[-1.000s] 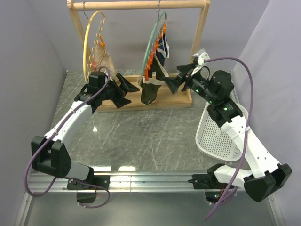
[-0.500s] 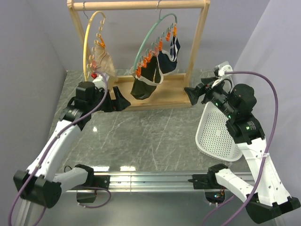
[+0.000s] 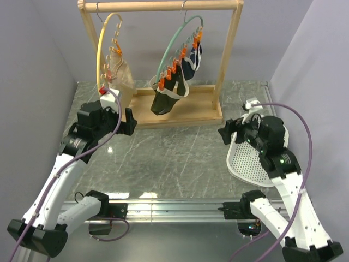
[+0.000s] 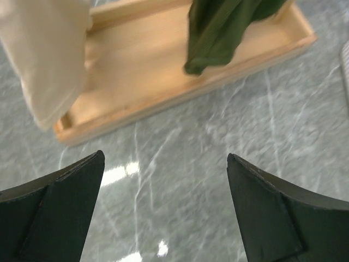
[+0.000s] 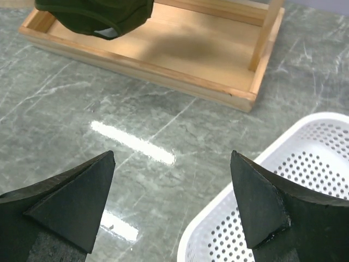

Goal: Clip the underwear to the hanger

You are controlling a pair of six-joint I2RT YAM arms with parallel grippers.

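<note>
The dark olive-green underwear (image 3: 163,98) with a tan waistband hangs from orange clips on the teal arc hanger (image 3: 175,41), which hooks on the wooden rack's top rail. Its lower end shows in the left wrist view (image 4: 218,33) and the right wrist view (image 5: 95,16). My left gripper (image 3: 128,121) is open and empty, high over the table in front of the rack's left end. My right gripper (image 3: 224,132) is open and empty, off the rack's right end beside the white basket.
A wooden rack with a tray base (image 3: 188,112) stands at the back. A cream-yellow arc hanger (image 3: 103,49) holds a beige garment (image 3: 121,76). A navy garment (image 3: 192,60) hangs behind the olive one. A white perforated basket (image 3: 252,161) lies at the right.
Both arms have pulled back from the rack toward the near side, open and empty. The teal hanger has swung round with the underwear hanging from its clips.
</note>
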